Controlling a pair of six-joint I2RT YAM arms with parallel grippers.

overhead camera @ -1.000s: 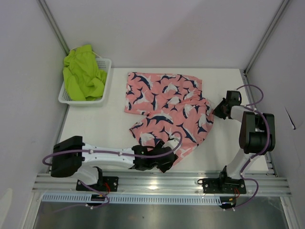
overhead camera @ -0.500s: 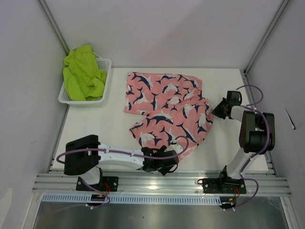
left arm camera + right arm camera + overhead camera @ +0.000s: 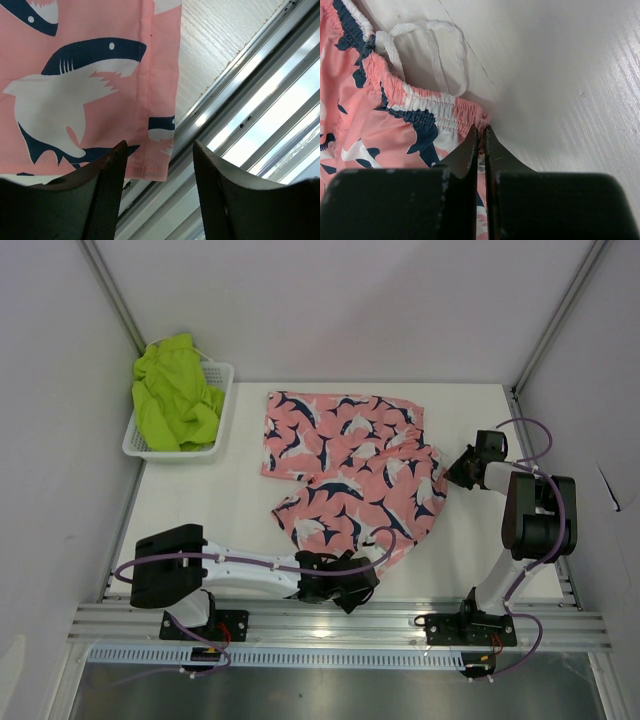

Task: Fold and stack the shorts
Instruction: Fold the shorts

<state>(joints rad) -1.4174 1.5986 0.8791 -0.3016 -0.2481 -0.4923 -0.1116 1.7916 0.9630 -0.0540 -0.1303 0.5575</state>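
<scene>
The pink shark-print shorts (image 3: 345,475) lie spread and partly crumpled in the middle of the table. My right gripper (image 3: 456,471) is shut on the waistband corner (image 3: 481,121) at their right side, next to the white drawstring (image 3: 434,47). My left gripper (image 3: 356,587) is low at the near hem. In the left wrist view it (image 3: 159,150) is open, and the hem corner (image 3: 159,165) shows between its fingertips, lying over the table's near edge. The lime green shorts (image 3: 172,400) sit bunched in the basket at the back left.
The white mesh basket (image 3: 221,412) stands at the table's back left corner. An aluminium rail (image 3: 250,100) runs along the near edge just under the left gripper. Grey walls and frame posts close in both sides.
My left arm has reached down and slightly toward the near edge, bringing its gripper over the hem corner, and its jaws have narrowed a little. The right gripper and the shorts have not moved.
</scene>
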